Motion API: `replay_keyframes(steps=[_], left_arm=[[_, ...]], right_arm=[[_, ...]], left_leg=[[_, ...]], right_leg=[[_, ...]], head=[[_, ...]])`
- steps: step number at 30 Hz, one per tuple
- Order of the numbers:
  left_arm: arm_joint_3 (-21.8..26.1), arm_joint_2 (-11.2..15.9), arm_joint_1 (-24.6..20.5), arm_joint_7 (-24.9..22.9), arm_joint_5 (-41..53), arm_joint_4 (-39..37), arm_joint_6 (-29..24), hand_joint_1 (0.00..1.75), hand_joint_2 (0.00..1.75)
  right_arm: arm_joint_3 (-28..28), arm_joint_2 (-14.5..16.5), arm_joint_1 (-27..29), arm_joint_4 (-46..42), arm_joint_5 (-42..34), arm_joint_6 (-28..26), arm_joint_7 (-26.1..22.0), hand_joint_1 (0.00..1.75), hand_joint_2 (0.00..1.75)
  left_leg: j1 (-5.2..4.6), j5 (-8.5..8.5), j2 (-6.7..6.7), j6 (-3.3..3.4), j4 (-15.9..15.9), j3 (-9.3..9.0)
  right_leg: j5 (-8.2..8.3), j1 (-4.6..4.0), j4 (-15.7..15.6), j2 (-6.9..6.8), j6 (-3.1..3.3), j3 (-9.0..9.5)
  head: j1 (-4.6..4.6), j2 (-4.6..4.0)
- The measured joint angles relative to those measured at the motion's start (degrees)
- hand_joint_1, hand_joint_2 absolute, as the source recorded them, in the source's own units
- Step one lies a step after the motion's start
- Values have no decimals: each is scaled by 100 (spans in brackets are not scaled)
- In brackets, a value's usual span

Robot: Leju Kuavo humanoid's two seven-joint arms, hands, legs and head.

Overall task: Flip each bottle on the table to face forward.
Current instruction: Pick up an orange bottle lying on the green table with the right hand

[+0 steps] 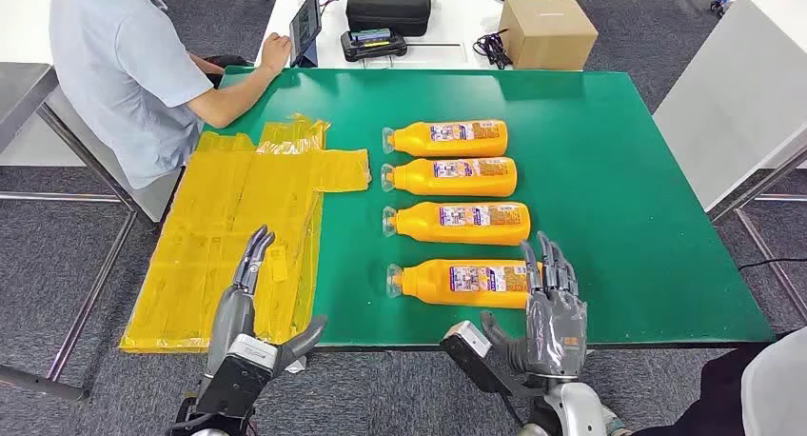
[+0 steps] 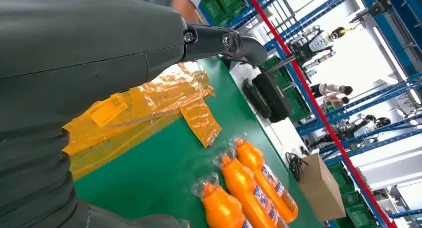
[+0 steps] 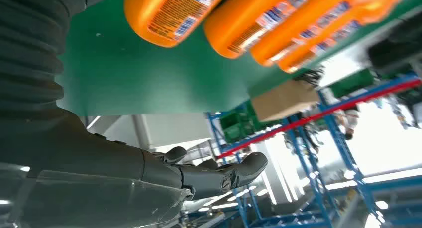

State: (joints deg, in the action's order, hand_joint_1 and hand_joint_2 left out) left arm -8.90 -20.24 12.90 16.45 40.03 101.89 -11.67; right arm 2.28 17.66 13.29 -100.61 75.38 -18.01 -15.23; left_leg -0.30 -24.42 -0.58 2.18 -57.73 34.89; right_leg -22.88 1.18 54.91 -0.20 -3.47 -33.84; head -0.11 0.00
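Grey carpet surrounds a green table [image 1: 619, 169]; at its far left a person [image 1: 124, 74] leans in, beside crinkled yellow film [image 1: 238, 217]. Well above the film hovers the left hand [image 1: 252, 307], fingers spread, holding nothing. Four orange bottles [image 1: 452, 208] lie in a column mid-table, caps leftward. At the nearest bottle's base the right hand [image 1: 550, 307] hovers, likewise released. White tables stand beyond.

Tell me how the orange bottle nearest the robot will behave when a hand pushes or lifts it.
The nearest bottle lies on its side on the green table, so a sideways push would probably roll or pivot it. Its glossy plastic looks slippery. It seems rigid, likely heavy if full; the fill cannot be seen.
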Motion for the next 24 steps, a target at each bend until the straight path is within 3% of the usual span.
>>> replay_keyframes(steps=[9, 24], left_arm=[[-108, 0, -122, 6, -39, -121, 245, 0, 175], [-352, 40, -385, -10, 137, -508, 550, 0, 175]], right_arm=[[-59, -226, -468, 667, 519, 388, 521, 0, 175], [-32, -651, -1178, 1925, 810, 668, 928, 0, 175]], left_leg=[[0, 0, 0, 0, 0, 1], [0, 0, 0, 0, 0, 1]], right_leg=[[0, 0, 0, 0, -1, -1], [1, 0, 0, 0, -2, -1]], head=[[-1, 0], [-3, 0]])
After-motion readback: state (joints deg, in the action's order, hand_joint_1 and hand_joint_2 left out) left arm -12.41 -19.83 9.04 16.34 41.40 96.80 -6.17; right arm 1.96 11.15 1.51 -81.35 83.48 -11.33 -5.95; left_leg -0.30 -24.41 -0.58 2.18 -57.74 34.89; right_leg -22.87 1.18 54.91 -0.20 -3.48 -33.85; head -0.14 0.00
